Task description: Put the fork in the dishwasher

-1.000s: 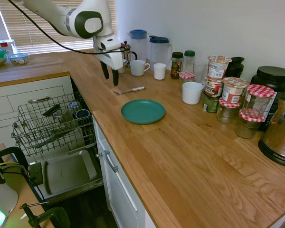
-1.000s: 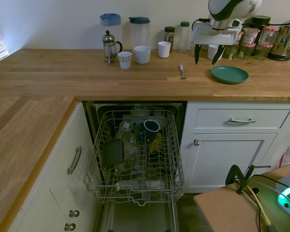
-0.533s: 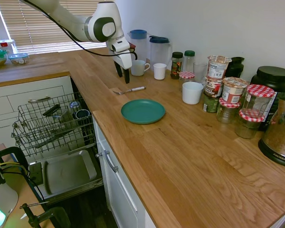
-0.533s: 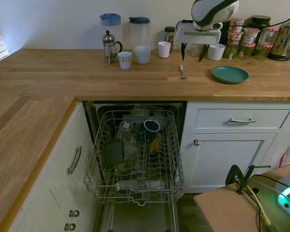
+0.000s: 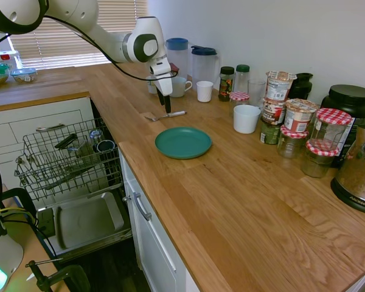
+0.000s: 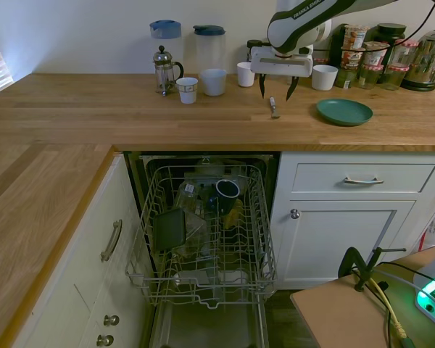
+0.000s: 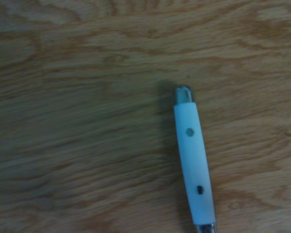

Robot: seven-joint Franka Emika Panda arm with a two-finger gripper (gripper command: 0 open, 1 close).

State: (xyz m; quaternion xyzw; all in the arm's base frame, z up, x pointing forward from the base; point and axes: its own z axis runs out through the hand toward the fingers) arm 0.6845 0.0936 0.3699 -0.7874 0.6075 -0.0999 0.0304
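Second exterior view: the built-in dishwasher with its grey wire rack (image 6: 206,232) stands pulled out below the long wooden countertop (image 6: 130,112). The white arm's two-finger gripper (image 6: 277,85) hangs spread just above the small silver-tined, white-handled fork (image 6: 272,107). It lies flat left of the round teal plate (image 6: 344,112), long axis near-to-far, tines toward the near edge.

A teal plate (image 5: 183,142) lies flat on the wooden tabletop (image 5: 243,201), near the pincer (image 6: 276,88). Two white mugs (image 6: 213,81) stand just beyond it by a French press (image 6: 164,69). Jars (image 5: 323,136) cluster well apart from it.
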